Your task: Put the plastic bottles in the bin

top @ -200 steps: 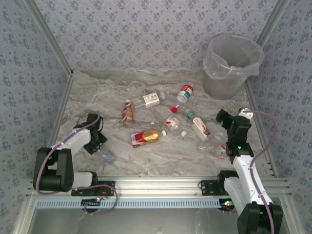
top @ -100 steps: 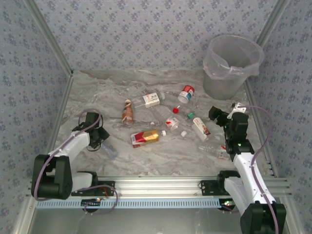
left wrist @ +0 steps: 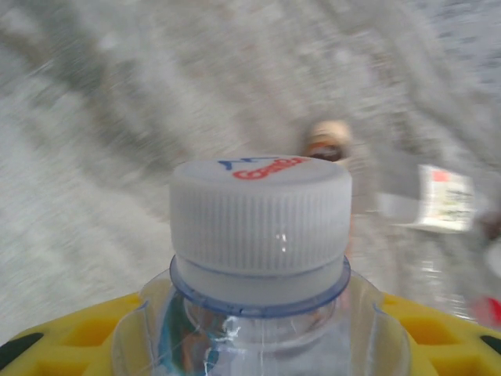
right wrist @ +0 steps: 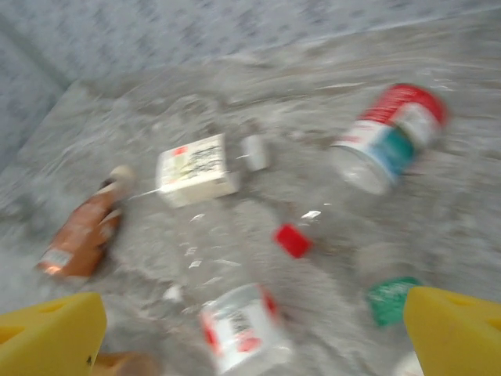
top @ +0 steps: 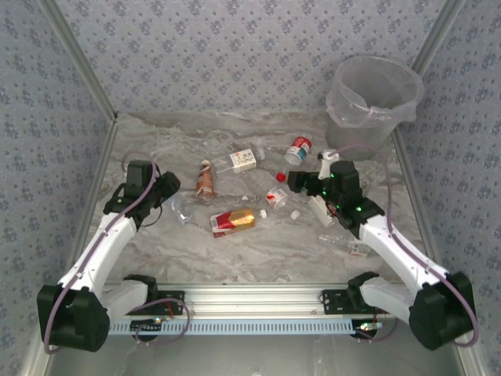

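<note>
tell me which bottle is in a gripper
The clear white-capped bottle, held in the left gripper; the other bottles lie loose on the table.

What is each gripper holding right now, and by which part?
The left gripper holds a clear white-capped bottle by its upper body, just below the neck. The right gripper is open and holds nothing.

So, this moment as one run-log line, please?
left gripper: shut on clear bottle | right gripper: open above loose bottles | bin: far right
</note>
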You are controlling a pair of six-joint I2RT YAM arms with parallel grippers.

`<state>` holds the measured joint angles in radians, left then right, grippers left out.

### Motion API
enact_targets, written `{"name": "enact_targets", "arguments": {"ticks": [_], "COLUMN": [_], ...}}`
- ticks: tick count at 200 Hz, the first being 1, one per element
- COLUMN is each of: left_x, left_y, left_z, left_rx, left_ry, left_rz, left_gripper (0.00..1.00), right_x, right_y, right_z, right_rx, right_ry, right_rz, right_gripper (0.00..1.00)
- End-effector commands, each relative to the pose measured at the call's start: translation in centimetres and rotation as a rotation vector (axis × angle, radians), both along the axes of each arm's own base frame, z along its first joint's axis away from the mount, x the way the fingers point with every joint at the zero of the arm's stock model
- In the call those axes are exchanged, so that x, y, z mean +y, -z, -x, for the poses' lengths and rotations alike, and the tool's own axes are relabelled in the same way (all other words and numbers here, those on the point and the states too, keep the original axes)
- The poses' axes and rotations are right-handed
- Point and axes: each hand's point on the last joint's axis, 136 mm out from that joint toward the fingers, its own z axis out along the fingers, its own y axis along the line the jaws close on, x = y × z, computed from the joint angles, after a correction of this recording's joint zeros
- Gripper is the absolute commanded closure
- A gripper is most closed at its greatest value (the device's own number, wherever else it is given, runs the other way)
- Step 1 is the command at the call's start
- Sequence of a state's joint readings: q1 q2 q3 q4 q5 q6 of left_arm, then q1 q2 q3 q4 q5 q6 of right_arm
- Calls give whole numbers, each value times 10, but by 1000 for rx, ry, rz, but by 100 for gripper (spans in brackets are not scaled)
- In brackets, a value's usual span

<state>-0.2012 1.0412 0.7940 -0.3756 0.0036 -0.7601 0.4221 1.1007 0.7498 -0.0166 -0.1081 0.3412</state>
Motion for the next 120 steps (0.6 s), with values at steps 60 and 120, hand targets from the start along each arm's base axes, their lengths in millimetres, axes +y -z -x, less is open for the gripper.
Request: {"name": "enact_targets", "arguments": {"ticks": [60,120], "left_x": [-155,-192], "left_y": [-128,-140], "left_z": [-28,-39], "left_rx": [-351,-356], "left_ry": [576,696], "left_rz": [180,323], "left_gripper": [59,59], "right_x": [147,164], "right_y": [-45,-50], "right_z": [13,24], "right_rx": [15,-1], "right_ry": [-400,-461], "right_rz": [-229,-291], "right_gripper": [0,1]}}
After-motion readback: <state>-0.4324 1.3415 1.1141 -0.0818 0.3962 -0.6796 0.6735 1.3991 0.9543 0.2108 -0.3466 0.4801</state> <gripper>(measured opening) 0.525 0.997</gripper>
